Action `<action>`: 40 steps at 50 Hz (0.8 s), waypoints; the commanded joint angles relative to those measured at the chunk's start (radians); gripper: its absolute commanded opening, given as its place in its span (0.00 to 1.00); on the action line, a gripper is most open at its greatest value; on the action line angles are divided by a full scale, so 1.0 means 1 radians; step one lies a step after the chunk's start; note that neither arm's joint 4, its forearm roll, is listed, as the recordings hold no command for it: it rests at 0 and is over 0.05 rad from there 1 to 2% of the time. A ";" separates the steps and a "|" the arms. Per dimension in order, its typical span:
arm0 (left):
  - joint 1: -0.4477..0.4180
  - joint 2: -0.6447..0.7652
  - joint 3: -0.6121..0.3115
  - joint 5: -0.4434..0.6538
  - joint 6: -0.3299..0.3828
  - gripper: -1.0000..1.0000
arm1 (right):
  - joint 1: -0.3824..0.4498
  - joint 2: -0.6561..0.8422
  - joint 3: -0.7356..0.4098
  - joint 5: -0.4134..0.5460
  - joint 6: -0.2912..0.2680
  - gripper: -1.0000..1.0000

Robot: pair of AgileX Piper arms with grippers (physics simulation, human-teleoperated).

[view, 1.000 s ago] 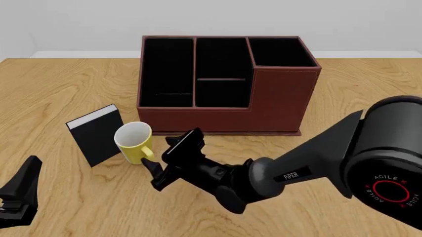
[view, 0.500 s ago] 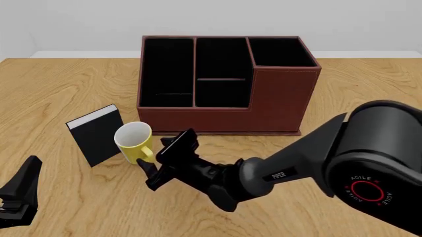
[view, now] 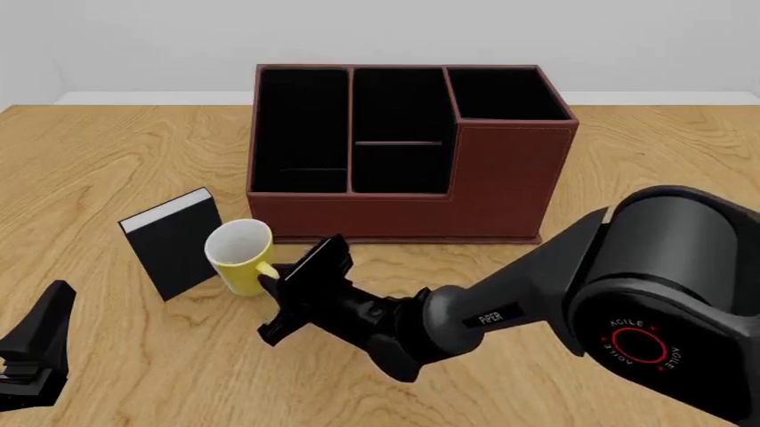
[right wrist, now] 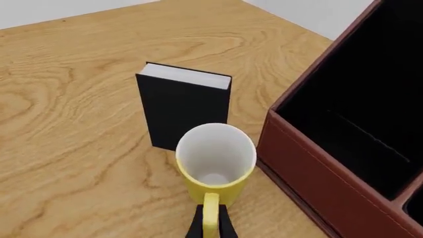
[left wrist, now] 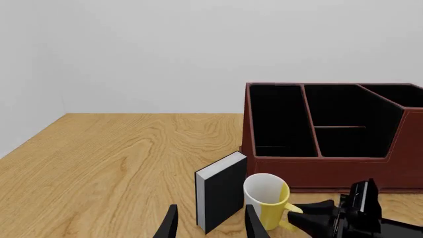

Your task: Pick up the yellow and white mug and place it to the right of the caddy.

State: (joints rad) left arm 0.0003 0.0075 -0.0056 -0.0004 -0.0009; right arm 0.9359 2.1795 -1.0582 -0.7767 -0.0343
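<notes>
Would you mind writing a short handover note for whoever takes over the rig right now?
Right gripper: at the yellow and white mug, its fingers on either side of the handle; whether they are clamped on it is unclear.
Left gripper: open, holding nothing, low at the near left of the table.
The mug stands upright on the table, in front of the caddy near its left end, beside a small black book.
Done: the right arm has reached the handle.
Left: confirm the grip, lift, carry the mug across to the right of the caddy, set it down and release.
</notes>
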 commanded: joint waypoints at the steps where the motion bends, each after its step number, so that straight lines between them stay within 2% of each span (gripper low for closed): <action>1: 0.000 0.000 0.000 0.000 0.000 1.00 | -0.001 0.012 -0.002 -0.005 -0.001 0.00; 17: 0.000 0.000 0.000 0.000 0.000 1.00 | -0.002 0.016 0.006 -0.013 -0.011 0.00; 40: 0.000 0.000 0.000 0.000 0.000 1.00 | 0.011 -0.069 0.084 -0.032 -0.016 0.00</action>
State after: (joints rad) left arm 0.0003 0.0075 -0.0056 -0.0004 -0.0010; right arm 0.9384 2.1419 -1.0008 -0.8007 -0.0559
